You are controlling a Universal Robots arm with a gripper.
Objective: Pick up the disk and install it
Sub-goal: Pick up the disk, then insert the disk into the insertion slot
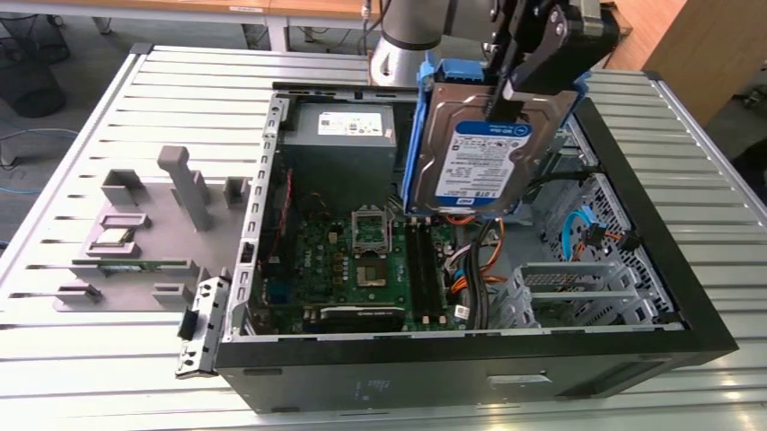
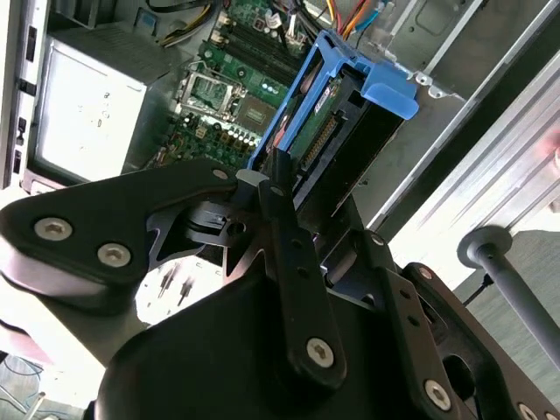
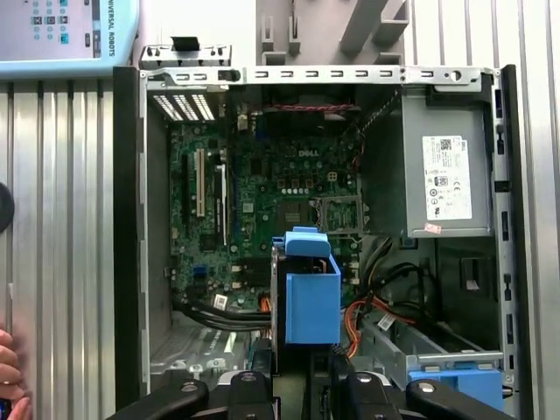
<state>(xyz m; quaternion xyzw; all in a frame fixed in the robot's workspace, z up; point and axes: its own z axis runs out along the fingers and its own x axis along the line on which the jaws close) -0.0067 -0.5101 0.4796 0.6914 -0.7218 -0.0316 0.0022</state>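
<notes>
The disk [image 1: 480, 153], a silver-grey hard drive with a white-and-blue label in a blue plastic bracket, hangs on end above the open computer case [image 1: 480, 346]. My gripper [image 1: 524, 85] is shut on its upper end, over the motherboard [image 1: 359, 260] and the cables beside it. In the second wrist view the disk [image 2: 337, 131] sticks out past my black fingers [image 2: 280, 188], with the blue bracket [image 2: 385, 87] at its far end. In the first wrist view the disk [image 3: 311, 297] shows end-on over the board, between the gripper [image 3: 302, 389] and the case floor.
Inside the case are a grey power supply [image 1: 341, 135] and a metal drive cage [image 1: 576, 287] with a blue bracket [image 3: 459, 381] near it. A grey fixture [image 1: 144, 224] holding a green circuit strip [image 1: 132, 265] lies on the exterior view's left. A person's hand [image 3: 9, 376] is beside the case.
</notes>
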